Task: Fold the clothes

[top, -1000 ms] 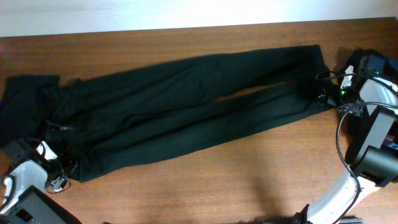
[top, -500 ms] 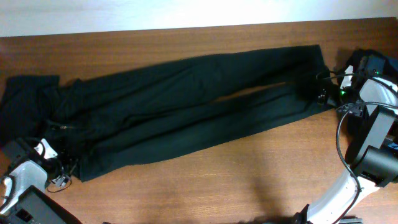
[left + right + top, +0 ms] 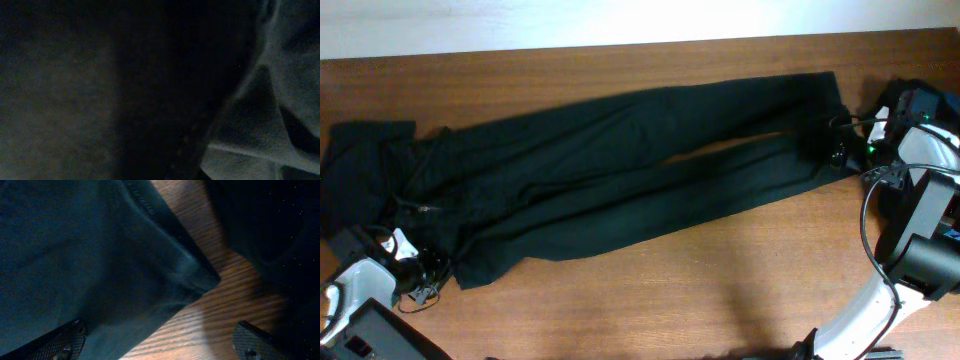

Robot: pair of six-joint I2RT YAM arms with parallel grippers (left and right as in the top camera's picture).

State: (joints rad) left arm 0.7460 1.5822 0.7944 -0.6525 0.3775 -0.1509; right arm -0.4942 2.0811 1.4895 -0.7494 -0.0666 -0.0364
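Since the right wrist view shows both right fingers (image 3: 67, 342) at the bottom corners of the frame, they stand wide apart, clamped on nothing. Between them: a hem corner of the long black fabric trousers (image 3: 75, 255) and a strip of bare brown wooden worktop (image 3: 200, 315). More black cloth fills that view at 1 o'clock.

Overhead, the right fingers (image 3: 836, 152) sit over the leg ends at 3 o'clock on the worktop (image 3: 670, 290), right at the hem of the lower leg. The white-and-black right arm (image 3: 920, 200) comes in from 4 o'clock.

Left fingers (image 3: 418, 282): can't tell if apart or together. The left wrist view is all close cloth (image 3: 280, 100), grey folds at 3 o'clock and near-black elsewhere, with no fingertip visible. Overhead they sit at the waist corner of the trousers (image 3: 620, 170), 8 o'clock on the worktop, touching or just over the fabric edge; which one I can't say. The white left arm (image 3: 360, 285) enters from 7 o'clock.

The trousers lie flat and full length, waist at 9 o'clock and hems at 3 o'clock, tilted slightly up toward 2. The legs split about mid-length, wood showing between them.

A second crumpled black fabric piece (image 3: 360, 165) lies at 9 o'clock, touching the waist end.
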